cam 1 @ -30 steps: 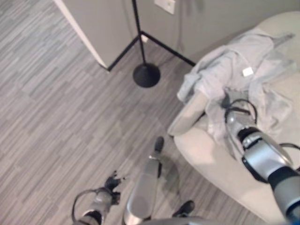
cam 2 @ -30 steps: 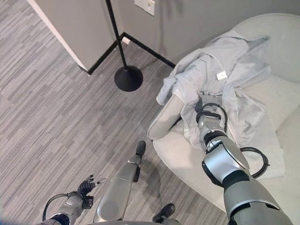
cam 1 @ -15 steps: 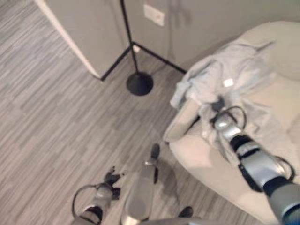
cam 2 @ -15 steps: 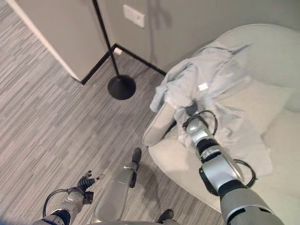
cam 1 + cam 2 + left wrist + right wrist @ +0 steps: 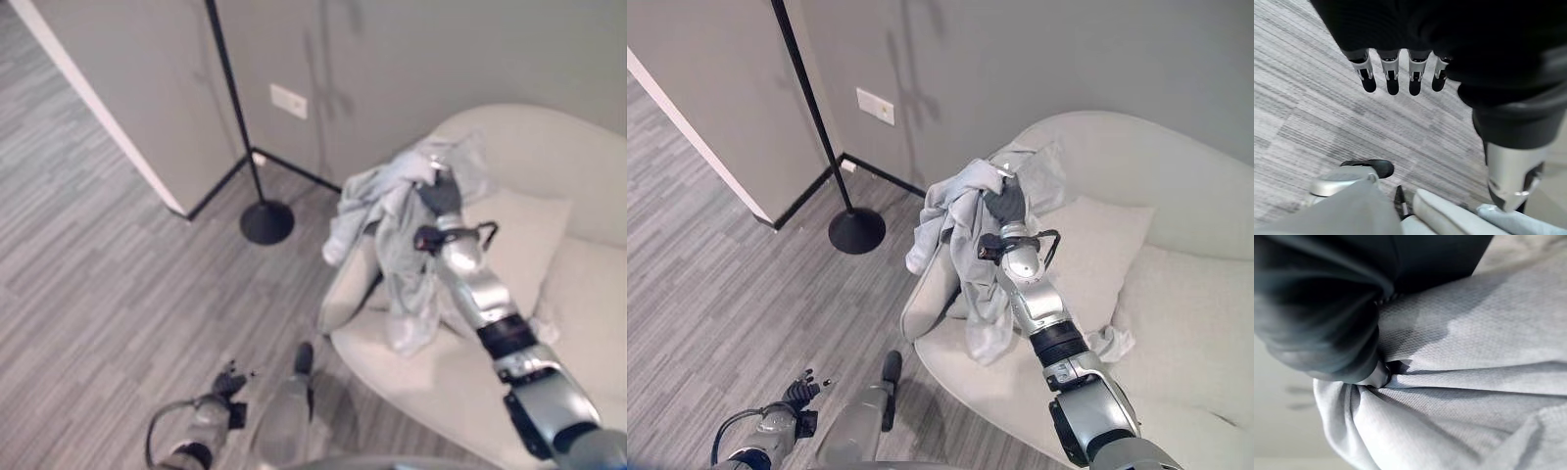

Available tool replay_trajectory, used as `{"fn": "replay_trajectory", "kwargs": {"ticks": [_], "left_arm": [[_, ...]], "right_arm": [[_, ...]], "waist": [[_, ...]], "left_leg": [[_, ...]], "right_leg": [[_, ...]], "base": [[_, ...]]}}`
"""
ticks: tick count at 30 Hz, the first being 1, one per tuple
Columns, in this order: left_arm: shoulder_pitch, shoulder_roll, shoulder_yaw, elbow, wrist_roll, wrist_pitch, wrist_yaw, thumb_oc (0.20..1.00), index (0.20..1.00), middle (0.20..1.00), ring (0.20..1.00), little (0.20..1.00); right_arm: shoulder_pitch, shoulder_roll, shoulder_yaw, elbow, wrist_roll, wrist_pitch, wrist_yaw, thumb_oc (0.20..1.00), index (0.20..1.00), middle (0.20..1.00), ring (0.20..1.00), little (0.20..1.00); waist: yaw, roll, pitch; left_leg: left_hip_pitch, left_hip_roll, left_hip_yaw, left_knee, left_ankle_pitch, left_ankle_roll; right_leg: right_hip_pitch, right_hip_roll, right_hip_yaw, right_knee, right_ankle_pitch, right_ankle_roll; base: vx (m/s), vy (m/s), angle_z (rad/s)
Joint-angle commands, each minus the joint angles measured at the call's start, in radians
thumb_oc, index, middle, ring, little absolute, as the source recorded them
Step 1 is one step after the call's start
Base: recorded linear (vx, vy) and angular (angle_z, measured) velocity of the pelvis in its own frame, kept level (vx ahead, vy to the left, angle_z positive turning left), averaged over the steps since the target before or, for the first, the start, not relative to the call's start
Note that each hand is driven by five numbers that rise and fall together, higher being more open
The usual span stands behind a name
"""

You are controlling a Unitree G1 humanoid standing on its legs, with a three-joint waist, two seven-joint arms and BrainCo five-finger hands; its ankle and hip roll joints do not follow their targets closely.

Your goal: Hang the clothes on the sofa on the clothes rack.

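One grey garment hangs bunched from the right hand, lifted above the pale sofa, its lower folds draping over the sofa's armrest and seat. The right hand's fingers are clamped on the cloth. Well apart stands the black rack pole. Low over the floor, the left hand has relaxed fingers, apart, holding nothing.

Clothes hang over the sofa, rack base perhaps left.
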Motion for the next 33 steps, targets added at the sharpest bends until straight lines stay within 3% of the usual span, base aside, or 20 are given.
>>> {"fn": "replay_trajectory", "kwargs": {"ticks": [1, 7, 13, 19, 20, 22, 23, 29, 30, 33], "left_arm": [[0.03, 0.015, 0.004, -0.108, -0.044, -0.014, 0.004, 1.0, 1.0, 1.0, 1.0, 1.0], [0.039, 0.113, 0.069, -0.439, -0.025, -0.035, 0.065, 1.0, 1.0, 1.0, 1.0, 1.0], [0.014, 0.165, 0.117, -0.564, 0.034, -0.047, 0.099, 1.0, 1.0, 1.0, 1.0, 1.0], [-0.078, 0.241, 0.111, -0.619, 0.252, -0.051, 0.184, 1.0, 1.0, 1.0, 1.0, 1.0], [-0.133, 0.267, 0.079, -0.602, 0.381, -0.048, 0.246, 1.0, 1.0, 1.0, 1.0, 1.0], [-0.136, 0.266, 0.078, -0.6, 0.381, -0.049, 0.247, 1.0, 1.0, 1.0, 1.0, 1.0], [-0.249, 0.28, -0.031, -0.555, 0.491, -0.061, 0.293, 1.0, 1.0, 1.0, 1.0, 1.0], [-0.337, 0.215, -0.179, -0.56, 0.464, -0.087, 0.24, 1.0, 1.0, 1.0, 1.0, 1.0], [-0.379, 0.155, -0.284, -0.553, 0.438, -0.095, 0.191, 1.0, 1.0, 1.0, 1.0, 1.0], [-0.394, 0.112, -0.34, -0.55, 0.399, -0.101, 0.158, 1.0, 1.0, 1.0, 1.0, 1.0]], "right_arm": [[-0.109, -0.08, -0.061, -0.089, 0.014, -0.101, -0.008, 0.2, 0.2, 0.2, 0.2, 0.2], [-0.224, -0.107, -0.062, -0.172, 0.05, -0.1, -0.03, 0.2, 0.2, 0.2, 0.2, 0.2], [-0.359, -0.135, -0.044, -0.177, 0.053, -0.095, -0.048, 0.2, 0.2, 0.2, 0.2, 0.2], [-0.556, -0.154, -0.006, -0.096, 0.091, -0.106, -0.069, 0.2, 0.2, 0.2, 0.2, 0.2], [-0.6, -0.156, 0.015, -0.091, 0.11, -0.116, -0.066, 0.2, 0.2, 0.2, 0.2, 0.2], [-0.602, -0.157, 0.015, -0.09, 0.111, -0.116, -0.066, 0.2, 0.2, 0.2, 0.2, 0.2], [-0.674, -0.145, 0.07, -0.068, 0.151, -0.136, -0.06, 0.2, 0.2, 0.2, 0.2, 0.2], [-0.78, -0.099, 0.138, 0.031, 0.202, -0.148, -0.059, 0.2, 0.2, 0.2, 0.2, 0.2], [-0.848, -0.077, 0.16, 0.083, 0.216, -0.154, -0.075, 0.2, 0.2, 0.2, 0.2, 0.2], [-0.901, -0.072, 0.175, 0.13, 0.218, -0.156, -0.09, 0.2, 0.2, 0.2, 0.2, 0.2]], "waist": [[0.02, 0.029, -0.053], [0.027, 0.011, -0.11], [0.022, 0.004, -0.136], [0.01, -0.006, -0.162], [0.0, -0.012, -0.169], [0.001, -0.012, -0.167], [-0.019, -0.017, -0.179], [-0.034, -0.02, -0.185], [-0.042, -0.025, -0.19], [-0.046, -0.029, -0.19]], "left_leg": [[0.094, 0.059, -0.014, -0.074, -0.023, -0.065], [0.165, 0.073, 0.007, -0.108, -0.014, -0.082], [0.215, 0.081, 0.023, -0.13, -0.011, -0.088], [0.246, 0.092, 0.04, -0.147, -0.006, -0.099], [0.257, 0.095, 0.045, -0.154, -0.005, -0.102], [0.258, 0.095, 0.045, -0.154, -0.004, -0.102], [0.268, 0.1, 0.052, -0.16, -0.003, -0.104], [0.279, 0.101, 0.059, -0.169, -0.003, -0.104], [0.28, 0.101, 0.059, -0.173, -0.003, -0.103], [0.28, 0.1, 0.059, -0.175, -0.003, -0.102]], "right_leg": [[-0.016, 0.014, 0.004, 0.022, 0.115, 0.007], [0.033, 0.023, 0.006, -0.001, 0.119, 0.009], [0.058, 0.026, 0.014, -0.006, 0.121, 0.008], [0.065, 0.032, 0.026, -0.008, 0.122, 0.006], [0.064, 0.033, 0.031, -0.003, 0.127, 0.006], [0.065, 0.033, 0.031, -0.003, 0.126, 0.006], [0.061, 0.032, 0.035, 0.007, 0.131, 0.007], [0.053, 0.032, 0.045, 0.01, 0.141, 0.009], [0.05, 0.032, 0.048, 0.011, 0.15, 0.011], [0.048, 0.034, 0.05, 0.011, 0.156, 0.012]], "base": [[0.05, -0.024, 0.01], [0.01, -0.026, -0.08], [0.0, -0.003, -0.04], [-0.02, -0.005, -0.07], [-0.01, -0.001, -0.1], [-0.02, 0.004, -0.08], [-0.03, 0.009, -0.09], [-0.02, 0.009, -0.03], [-0.02, 0.014, -0.08], [-0.01, 0.007, -0.07]]}}
